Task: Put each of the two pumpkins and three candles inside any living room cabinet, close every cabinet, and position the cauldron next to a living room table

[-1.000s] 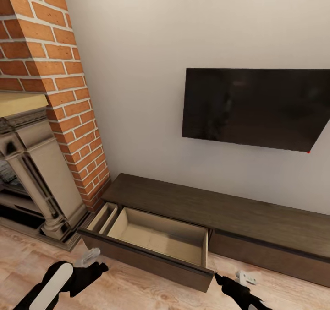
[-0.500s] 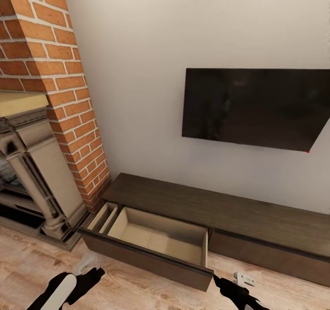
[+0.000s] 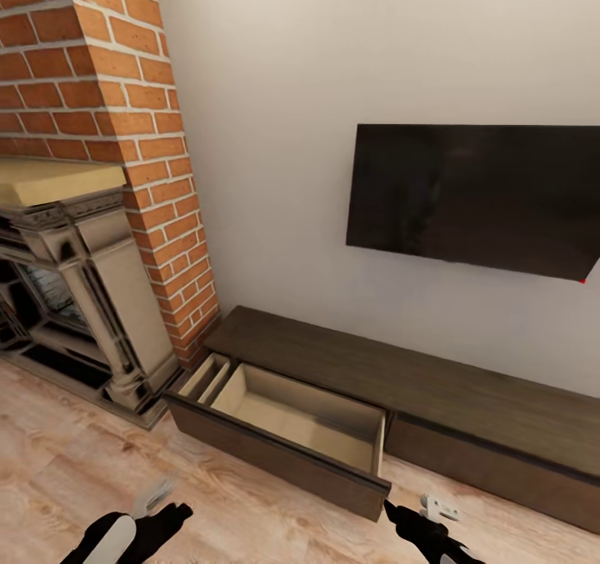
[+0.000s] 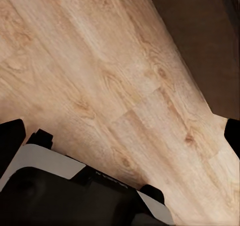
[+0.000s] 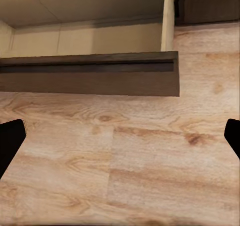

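The cabinet (image 3: 433,381) was a long, low unit of dark-brown wood grain with a flat top, standing on the light wooden floor (image 3: 75,472) against the pale wall, directly below a black wall-mounted television (image 3: 475,193). Its front panels were plain and without handles. At the end nearest the brick chimney (image 3: 125,131) and the ornate fireplace surround (image 3: 100,297), one drawer (image 3: 292,418) stood pulled well out, showing a pale tan interior; a narrow side compartment lay along its chimney side. Nothing could be seen inside the drawer. The adjoining panel on the far side sat flush and shut. In the right wrist view the drawer's dark front (image 5: 90,75) and tan inner walls appeared beyond bare floorboards. The left hand (image 3: 154,510) hung low above the floor in front of the drawer, and the right hand (image 3: 417,518) hung just off the drawer's outer corner. In both wrist views the fingertips (image 5: 11,141) stood far apart with only floor between them, so both hands were released and carried nothing.
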